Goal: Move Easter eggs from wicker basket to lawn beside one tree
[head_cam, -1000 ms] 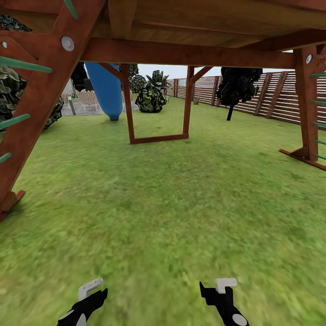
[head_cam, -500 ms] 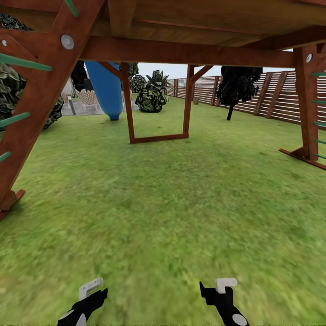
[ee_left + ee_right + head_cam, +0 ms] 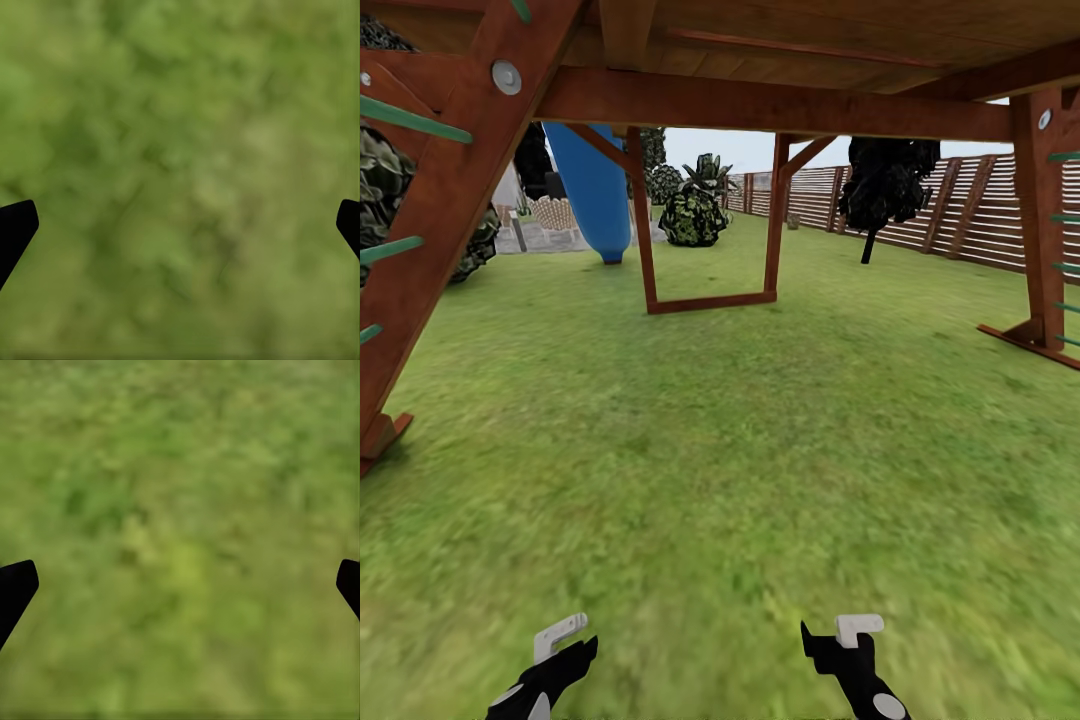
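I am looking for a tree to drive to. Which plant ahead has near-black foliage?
The thin-trunked tree by the slatted fence, right of the wooden frame. The bushes behind that frame are mottled green.

camera eased forward, wooden playset (image 3: pixel 760 105) nearer

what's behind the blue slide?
Behind the blue slide: grey paving, a pale lattice-textured object and a dark bush. The slide covers whatever lies directly behind it.
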`<state>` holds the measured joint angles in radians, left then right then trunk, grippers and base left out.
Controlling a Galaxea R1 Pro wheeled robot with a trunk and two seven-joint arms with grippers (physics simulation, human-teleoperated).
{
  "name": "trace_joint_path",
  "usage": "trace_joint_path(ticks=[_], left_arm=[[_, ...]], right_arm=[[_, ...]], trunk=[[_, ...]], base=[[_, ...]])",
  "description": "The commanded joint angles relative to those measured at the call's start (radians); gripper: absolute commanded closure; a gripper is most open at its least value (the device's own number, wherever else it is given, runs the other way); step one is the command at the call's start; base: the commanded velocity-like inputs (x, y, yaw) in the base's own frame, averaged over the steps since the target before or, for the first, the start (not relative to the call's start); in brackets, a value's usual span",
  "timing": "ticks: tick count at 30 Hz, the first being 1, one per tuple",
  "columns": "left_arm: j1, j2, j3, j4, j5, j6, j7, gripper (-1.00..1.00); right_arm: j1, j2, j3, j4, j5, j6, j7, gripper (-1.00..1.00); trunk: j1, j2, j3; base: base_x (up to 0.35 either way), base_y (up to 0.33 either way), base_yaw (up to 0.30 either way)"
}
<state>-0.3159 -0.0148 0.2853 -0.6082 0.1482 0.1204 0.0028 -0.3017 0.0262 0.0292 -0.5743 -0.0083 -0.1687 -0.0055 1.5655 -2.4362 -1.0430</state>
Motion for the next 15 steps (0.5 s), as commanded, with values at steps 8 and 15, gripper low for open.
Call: trace_joint_path(ticks=[8, 15], left_arm=[[0.0, -0.001, 0.003, -0.002, 0.011, 0.007, 0.0, -1.0], [0.0, -0.001, 0.003, -0.002, 0.01, 0.007, 0.0, -1.0]], right_arm=[[0.0, 0.0, 0.001, 0.001, -0.001, -0.003, -0.001, -1.0], [0.0, 0.0, 0.001, 0.001, -0.001, -0.003, -0.001, -1.0]], trunk=[[0.031, -0.057, -0.026], [0.037, -0.065, -0.052]], base=[[0.0, 0.0, 0.0], [0.0, 0.0, 0.0]])
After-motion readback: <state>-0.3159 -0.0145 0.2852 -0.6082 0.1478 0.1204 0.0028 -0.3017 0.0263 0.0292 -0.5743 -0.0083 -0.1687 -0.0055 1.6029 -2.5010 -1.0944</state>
